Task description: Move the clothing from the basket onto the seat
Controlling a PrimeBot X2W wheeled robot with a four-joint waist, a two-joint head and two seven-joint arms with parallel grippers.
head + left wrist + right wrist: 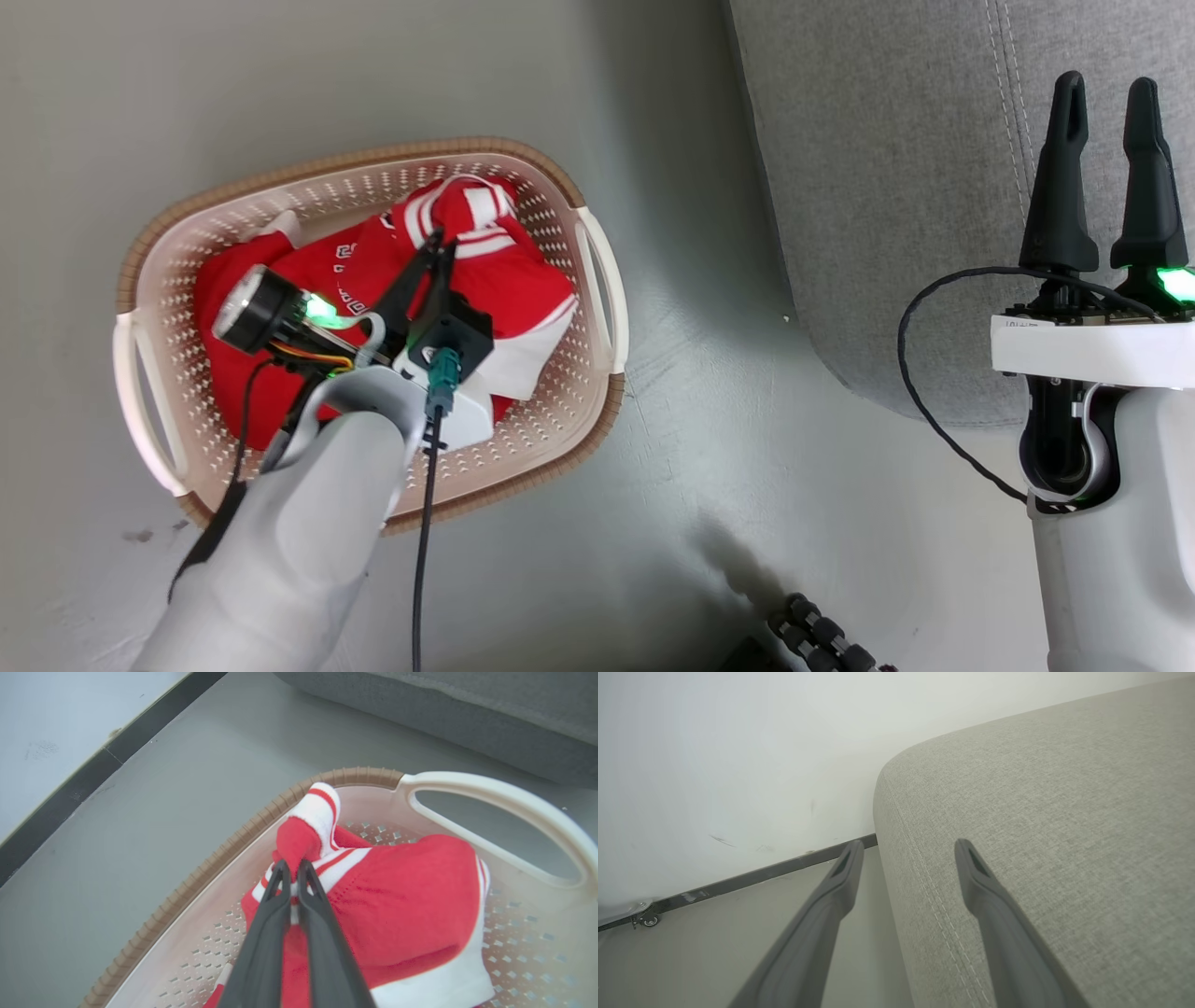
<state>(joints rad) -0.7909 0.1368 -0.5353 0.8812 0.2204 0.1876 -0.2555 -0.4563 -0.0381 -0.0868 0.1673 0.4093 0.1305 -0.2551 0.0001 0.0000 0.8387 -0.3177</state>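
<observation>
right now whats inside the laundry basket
The laundry basket holds red sports clothing with white stripe trim, one fold pinched in the shut left gripper. Anything beneath the heap is covered.

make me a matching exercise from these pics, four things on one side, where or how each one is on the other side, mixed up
Column one
1. left gripper
2. right gripper
3. clothing
4. basket

Column two
a. lying in the basket
b. shut on a fold of the clothing
c. on the floor beside the seat
d. open and empty, by the seat's edge

Pairs: 1-b, 2-d, 3-a, 4-c
</observation>
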